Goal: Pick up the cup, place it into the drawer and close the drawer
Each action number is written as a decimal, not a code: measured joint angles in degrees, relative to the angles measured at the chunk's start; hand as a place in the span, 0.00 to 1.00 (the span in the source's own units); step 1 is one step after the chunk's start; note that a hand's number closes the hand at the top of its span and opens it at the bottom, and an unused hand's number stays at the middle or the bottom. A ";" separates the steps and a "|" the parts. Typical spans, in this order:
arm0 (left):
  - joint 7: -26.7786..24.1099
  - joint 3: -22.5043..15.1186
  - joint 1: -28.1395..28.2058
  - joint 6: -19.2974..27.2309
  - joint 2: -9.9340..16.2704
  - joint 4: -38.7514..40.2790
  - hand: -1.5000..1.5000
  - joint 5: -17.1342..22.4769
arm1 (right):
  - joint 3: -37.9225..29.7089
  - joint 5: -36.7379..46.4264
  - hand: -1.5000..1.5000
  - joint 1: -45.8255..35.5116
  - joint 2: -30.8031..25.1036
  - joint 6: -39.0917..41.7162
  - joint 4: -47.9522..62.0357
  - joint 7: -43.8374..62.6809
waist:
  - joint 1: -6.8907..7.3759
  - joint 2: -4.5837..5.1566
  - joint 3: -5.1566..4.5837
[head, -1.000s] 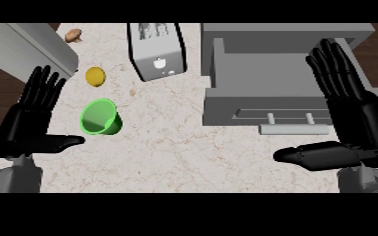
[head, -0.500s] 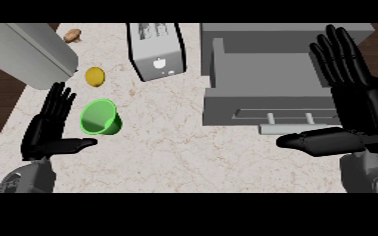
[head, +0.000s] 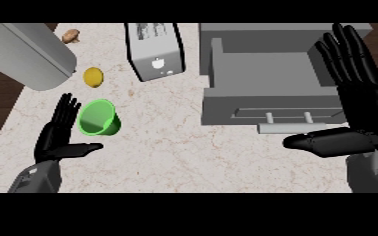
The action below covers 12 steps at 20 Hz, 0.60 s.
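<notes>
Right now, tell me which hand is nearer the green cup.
Left. The left hand is open just beside the green cup; the right hand is across the counter, over the open drawer.

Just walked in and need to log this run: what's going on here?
The robot is going for the green cup on the counter. Its left hand is open right beside the cup, not holding it. The right hand is open over the open drawer, which has nothing in it.

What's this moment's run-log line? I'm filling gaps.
left hand: open beside green cup | right hand: open over open drawer | cup: on counter
</notes>
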 measured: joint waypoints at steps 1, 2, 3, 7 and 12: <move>-2.04 0.17 -1.28 0.47 -0.04 2.92 0.00 -0.58 | 0.02 -0.07 0.00 -0.46 -0.02 -0.07 -0.09 0.44 | -0.16 0.06 -0.01; -4.17 0.33 -1.83 0.33 0.18 5.61 0.00 -1.05 | -0.44 -0.57 0.00 -0.57 -0.39 0.35 0.00 0.50 | -0.25 0.10 -0.04; -5.52 0.59 -2.99 0.37 0.76 7.98 0.00 -1.35 | -0.56 -0.61 0.00 -0.28 -0.34 0.47 0.08 0.21 | -0.27 0.11 -0.05; -9.77 1.22 -5.48 0.16 2.10 15.05 0.00 -2.22 | -0.37 -0.39 0.00 -1.38 -0.35 0.16 -0.26 1.44 | -0.40 0.17 -0.07; -13.16 1.28 -6.44 1.25 1.50 19.14 0.00 -3.16 | 0.14 -0.24 0.00 -0.58 0.38 0.01 -0.94 1.24 | -0.80 0.36 -0.14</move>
